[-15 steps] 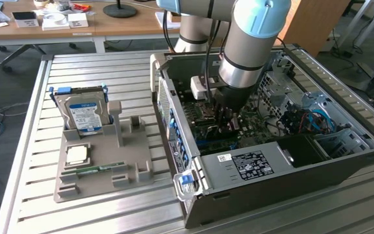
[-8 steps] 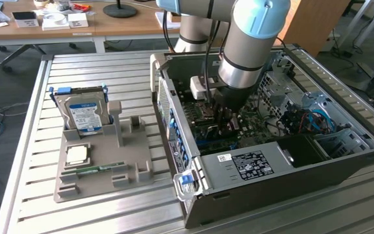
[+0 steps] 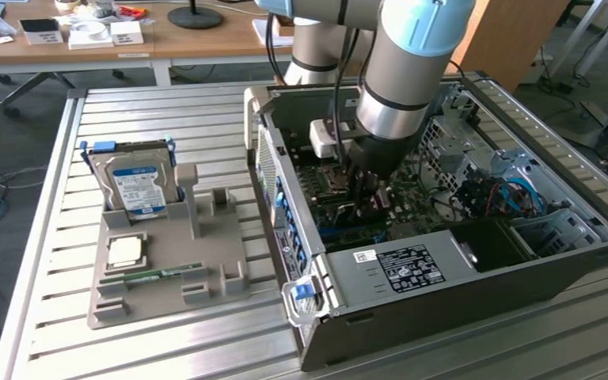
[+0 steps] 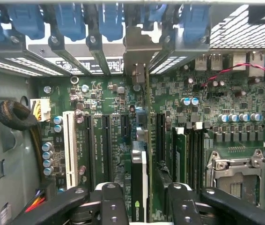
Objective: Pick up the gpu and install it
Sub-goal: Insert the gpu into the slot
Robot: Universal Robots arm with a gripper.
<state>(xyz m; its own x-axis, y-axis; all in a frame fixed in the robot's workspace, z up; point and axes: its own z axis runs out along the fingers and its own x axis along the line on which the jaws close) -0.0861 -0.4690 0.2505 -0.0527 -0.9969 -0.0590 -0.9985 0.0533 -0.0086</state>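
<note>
The gpu (image 4: 139, 180) stands edge-on in a slot of the green motherboard (image 4: 104, 101). It is a thin black card, and its metal bracket (image 4: 139, 51) reaches up to the case's rear slot openings. My gripper (image 4: 146, 206) straddles the card, a black finger (image 4: 111, 204) on one side and its twin (image 4: 181, 204) on the other. A gap shows between each finger and the card, so the jaws are open and hold nothing. In the exterior view my gripper (image 3: 373, 202) is down inside the open computer case (image 3: 473, 273), and the arm hides the card.
Blue slot clips (image 4: 69, 21) line the case's rear. A white slot (image 4: 68, 147) and a CPU socket (image 4: 238, 173) flank the card. On the exterior view's left, a grey holder (image 3: 219, 273) carries a hard drive (image 3: 135, 186), a CPU (image 3: 124, 252) and a memory stick (image 3: 167, 274).
</note>
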